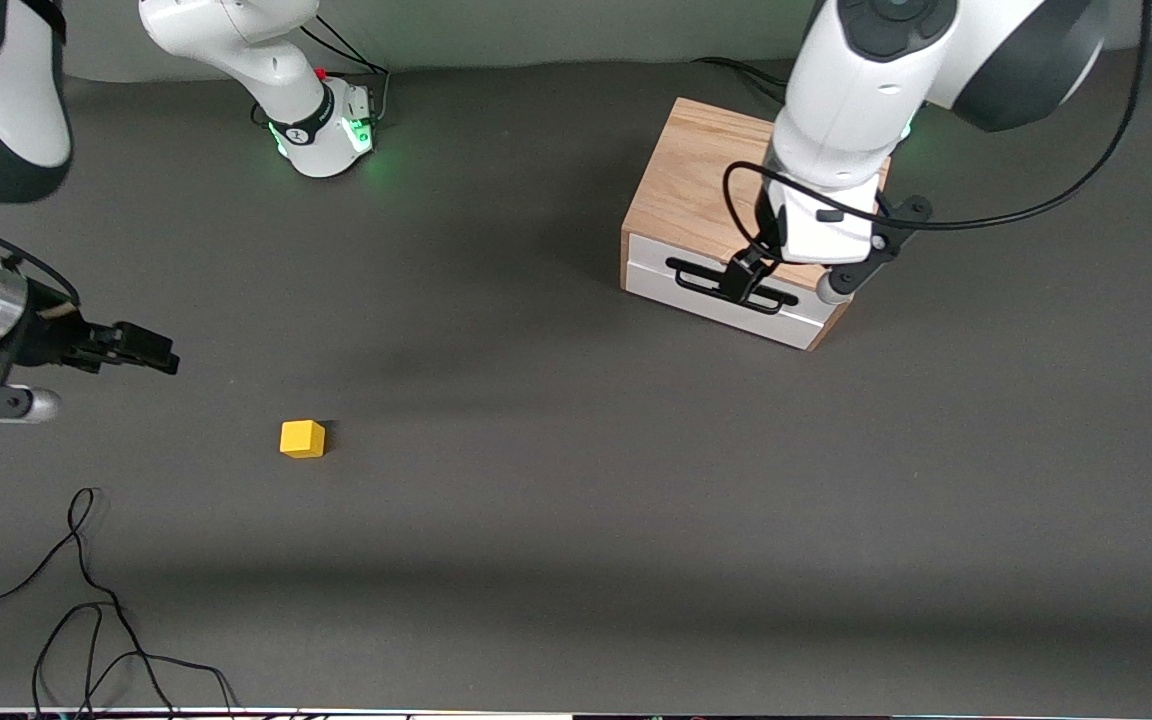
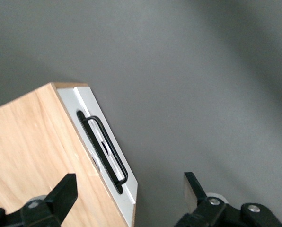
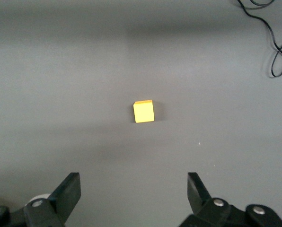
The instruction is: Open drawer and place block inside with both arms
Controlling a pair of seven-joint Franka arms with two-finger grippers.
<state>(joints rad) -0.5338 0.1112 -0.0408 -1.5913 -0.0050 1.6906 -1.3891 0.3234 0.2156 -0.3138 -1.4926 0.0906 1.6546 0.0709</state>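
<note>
Yellow block untouched, drawer shut

Block (image 1: 302, 438) on bare table (image 1: 576, 520): looks light, rigid; grip flat sides. Right gripper (image 1: 141, 345) near it, fingers apart. Left gripper (image 1: 751, 280) over the drawer (image 1: 726, 290) handle (image 1: 731, 287), fingers apart.

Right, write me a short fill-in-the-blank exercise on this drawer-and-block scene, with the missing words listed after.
1. The drawer in the wooden box is ____.
2. The yellow block lies on the ____, held by neither gripper.
3. The left gripper hangs at the drawer's black ____, with its fingers apart.
4. The right gripper is over the table with its fingers ____, the block below it.

Missing words: closed; table; handle; open
</note>
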